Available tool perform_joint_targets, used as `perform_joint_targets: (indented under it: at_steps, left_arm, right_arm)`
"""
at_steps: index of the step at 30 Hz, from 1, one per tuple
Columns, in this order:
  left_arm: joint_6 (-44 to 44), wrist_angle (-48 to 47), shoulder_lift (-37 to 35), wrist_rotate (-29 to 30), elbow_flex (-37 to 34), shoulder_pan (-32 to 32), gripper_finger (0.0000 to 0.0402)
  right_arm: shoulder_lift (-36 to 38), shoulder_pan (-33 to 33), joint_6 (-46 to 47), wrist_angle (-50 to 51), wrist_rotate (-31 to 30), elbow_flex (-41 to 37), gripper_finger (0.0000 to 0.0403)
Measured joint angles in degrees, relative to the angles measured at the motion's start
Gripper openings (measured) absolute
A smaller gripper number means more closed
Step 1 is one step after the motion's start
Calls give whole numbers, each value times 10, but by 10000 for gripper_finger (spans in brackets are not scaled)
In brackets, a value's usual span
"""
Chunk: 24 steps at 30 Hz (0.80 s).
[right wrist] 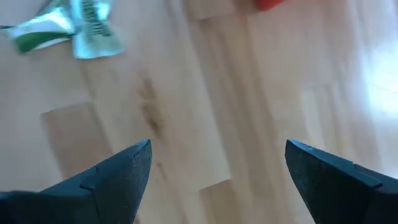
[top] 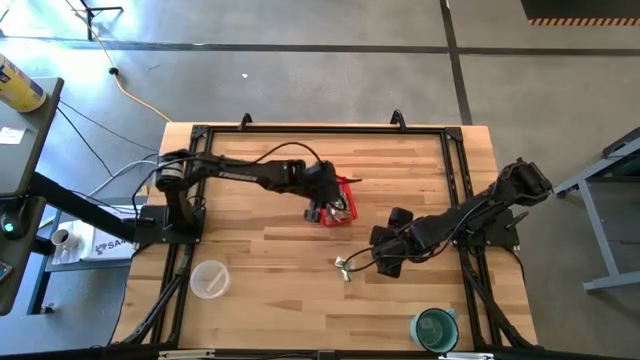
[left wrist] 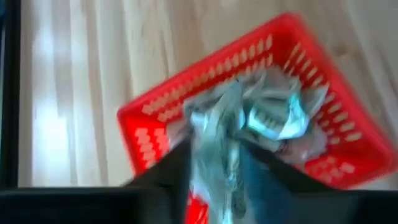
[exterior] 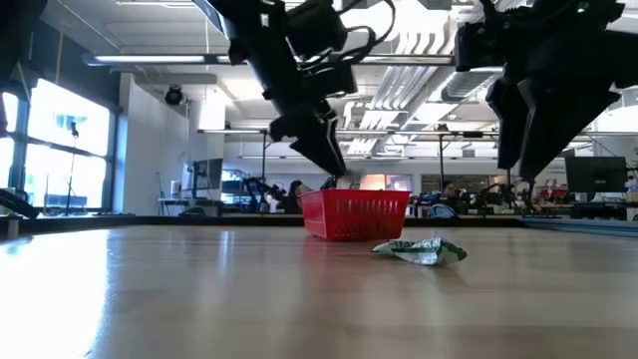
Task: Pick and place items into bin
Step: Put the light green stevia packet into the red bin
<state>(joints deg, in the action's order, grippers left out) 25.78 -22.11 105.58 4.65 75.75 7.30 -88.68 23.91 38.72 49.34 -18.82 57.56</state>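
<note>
No legible print: L gripper (left wrist: 214,180) clamps item (left wrist: 217,143) over bin (left wrist: 155,118).

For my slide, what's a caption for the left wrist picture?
Left gripper holding a wrapped piece over the red basket.

Red slotted bin (top: 345,203) holds crumpled wrappers (left wrist: 273,115); one wrapper (top: 344,266) lies on wood.
</note>
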Motion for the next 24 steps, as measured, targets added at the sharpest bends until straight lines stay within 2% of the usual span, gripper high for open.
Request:
perform_joint_targets:
  at_steps: [3, 5, 7, 9, 12, 17, 24]
  left_arm:
    - [-19, -29, -2, 6, 4, -1, 239]
    - [-58, -72, -16, -18, 5, -12, 286]
    - [-110, -93, -29, -47, 10, -32, 318]
    - [-145, -122, -41, -63, 6, -54, 332]
    - [-181, -143, -46, -50, -12, -90, 326]
    - [-245, -166, -56, -18, -52, -137, 271]
    - [-328, -171, -71, 16, -86, -191, 195]
  right_arm:
    - [0, 13, -2, -12, 7, 0, 358]
    - [-1, 20, -15, -34, 16, 0, 358]
    - [-4, 25, -45, -73, 29, 0, 358]
    - [-14, 24, -79, -116, 44, 0, 358]
    - [-39, 9, -110, -179, 66, 0, 358]
    - [-95, -11, -117, -260, 106, 0, 353]
    - [-146, -10, -118, -278, 98, 1, 288]
